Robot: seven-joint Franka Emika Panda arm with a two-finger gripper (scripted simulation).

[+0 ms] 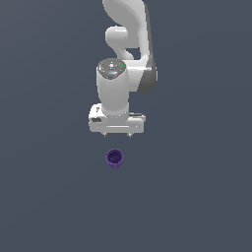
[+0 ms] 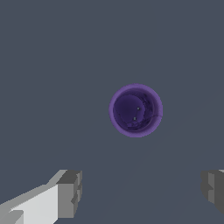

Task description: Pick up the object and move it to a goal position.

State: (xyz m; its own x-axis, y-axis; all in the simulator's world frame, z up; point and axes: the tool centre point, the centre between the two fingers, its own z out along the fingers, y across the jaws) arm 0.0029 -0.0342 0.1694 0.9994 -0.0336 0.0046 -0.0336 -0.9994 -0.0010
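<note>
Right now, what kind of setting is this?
Looks like a bare simulated test scene: flat, featureless grey ground, a white robot arm with its gripper open, and one purple cup standing upright, nothing else.

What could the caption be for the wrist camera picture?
Open gripper hovering above a purple cup standing upright on the grey floor.

You see flat, even, dim light in both views, with no cast shadows on the grey ground. The white arm (image 1: 120, 74) shades softly darker toward the exterior view's right. The purple cup (image 2: 136, 110) shows 2 tiny glints inside. Edges look slightly soft and low-resolution.
</note>
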